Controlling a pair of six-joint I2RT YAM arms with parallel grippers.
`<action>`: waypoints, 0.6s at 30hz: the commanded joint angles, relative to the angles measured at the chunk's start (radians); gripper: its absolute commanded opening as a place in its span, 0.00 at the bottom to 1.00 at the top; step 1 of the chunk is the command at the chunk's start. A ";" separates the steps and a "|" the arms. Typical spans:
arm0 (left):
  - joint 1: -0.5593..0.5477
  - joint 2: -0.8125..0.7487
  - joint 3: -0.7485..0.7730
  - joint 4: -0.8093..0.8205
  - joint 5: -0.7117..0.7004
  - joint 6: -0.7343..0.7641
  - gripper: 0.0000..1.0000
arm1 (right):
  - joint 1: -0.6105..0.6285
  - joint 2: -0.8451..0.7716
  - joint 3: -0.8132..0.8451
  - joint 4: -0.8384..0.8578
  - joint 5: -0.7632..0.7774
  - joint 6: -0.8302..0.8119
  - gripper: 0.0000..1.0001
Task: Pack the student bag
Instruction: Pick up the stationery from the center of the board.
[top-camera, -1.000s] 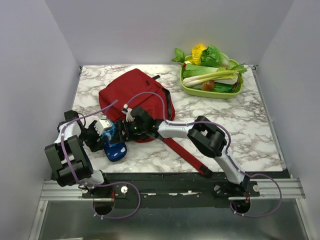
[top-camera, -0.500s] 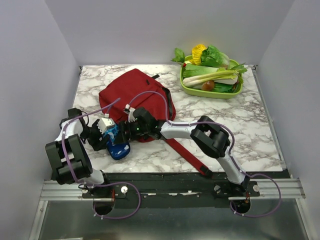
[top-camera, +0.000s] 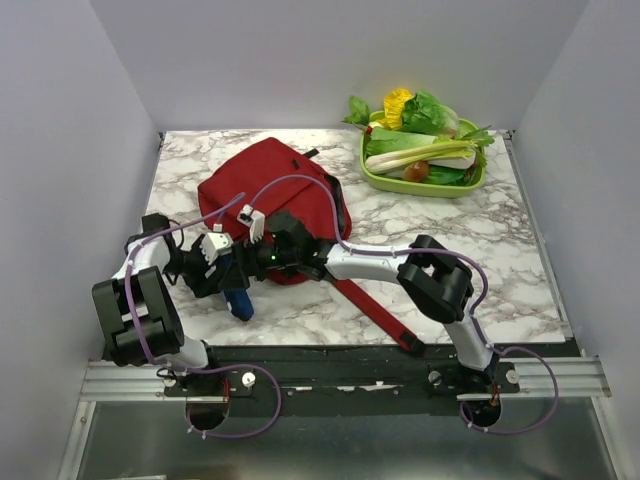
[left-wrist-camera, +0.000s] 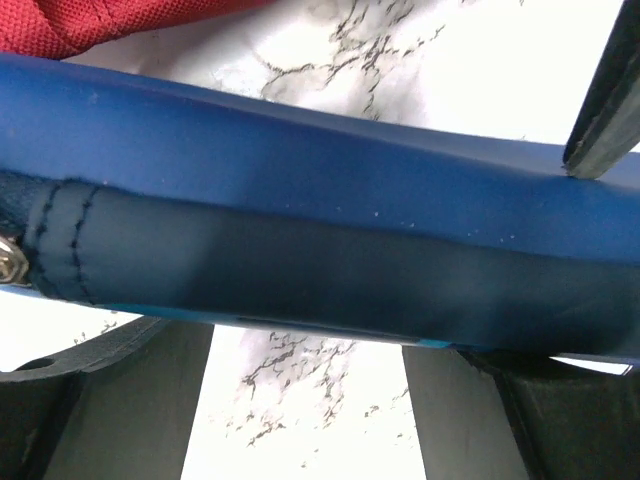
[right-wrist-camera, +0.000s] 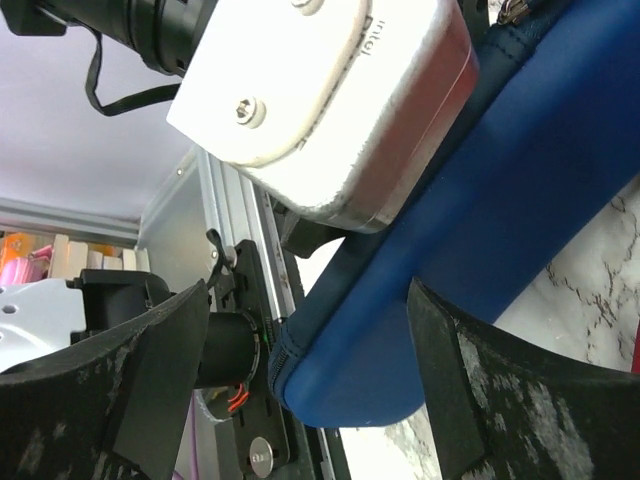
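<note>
The dark red student bag (top-camera: 268, 185) lies on the marble table, left of centre; a corner of it shows in the left wrist view (left-wrist-camera: 110, 20). A blue pencil case (top-camera: 238, 298) stands tilted on its edge just in front of the bag. My left gripper (top-camera: 222, 268) is open; the case (left-wrist-camera: 300, 230) lies across its fingers (left-wrist-camera: 130, 400) and hides their tips. My right gripper (top-camera: 252, 264) reaches in from the right. It is open around the case's end (right-wrist-camera: 400, 330), and only its right finger (right-wrist-camera: 500, 400) touches the case.
A green tray (top-camera: 470, 188) of vegetables stands at the back right. The bag's long red strap (top-camera: 375, 315) runs toward the table's front edge. The two grippers are crowded together; the left wrist's white camera housing (right-wrist-camera: 320, 90) fills the top of the right wrist view.
The pencil case has gone from lying flat to standing tilted on its edge. Both grippers have shifted slightly up and toward the bag.
</note>
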 joint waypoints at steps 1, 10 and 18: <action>-0.024 0.002 0.023 0.025 0.145 -0.032 0.79 | 0.042 0.019 0.068 -0.127 -0.027 -0.067 0.87; -0.027 -0.009 0.029 0.039 0.163 -0.061 0.79 | 0.042 -0.008 0.093 -0.391 0.225 -0.222 0.95; -0.027 -0.005 0.003 0.065 0.130 -0.052 0.78 | 0.042 0.016 0.087 -0.387 0.193 -0.241 0.91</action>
